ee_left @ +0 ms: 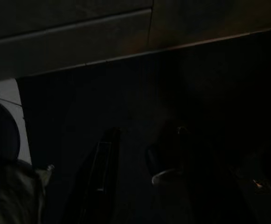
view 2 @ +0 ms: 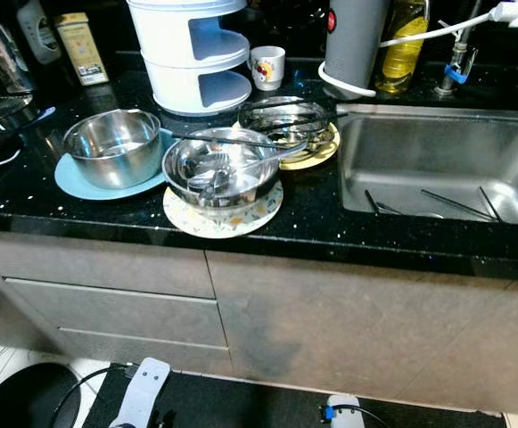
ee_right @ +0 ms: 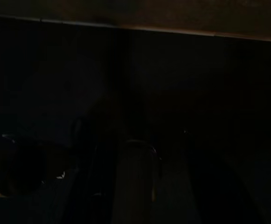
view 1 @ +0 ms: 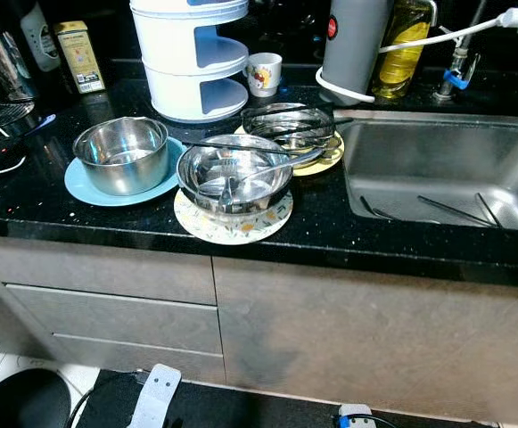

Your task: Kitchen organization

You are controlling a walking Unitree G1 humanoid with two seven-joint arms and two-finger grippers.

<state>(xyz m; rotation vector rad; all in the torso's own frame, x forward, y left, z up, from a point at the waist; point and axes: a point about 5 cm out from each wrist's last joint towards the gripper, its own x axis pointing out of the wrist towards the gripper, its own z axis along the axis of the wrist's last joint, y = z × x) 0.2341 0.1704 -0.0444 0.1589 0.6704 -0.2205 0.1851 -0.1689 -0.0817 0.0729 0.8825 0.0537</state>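
Countertop point(view 1: 53, 209) of black stone spans my view; sink point(view 1: 446, 169) at 3 o'clock. Steel bowl point(view 1: 234, 178) sits centre on a patterned plate point(view 1: 232, 227), utensils inside; steel pot point(view 1: 123, 153) at 9 o'clock on a blue plate point(view 1: 85, 189). I judge the bowl light, rigid, slippery: take it by the rim. Both grippers hang low in shade; finger spread I cannot tell.

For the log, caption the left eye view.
Three steel bowls on plates sit on a black granite counter beside a stainless sink holding chopsticks.
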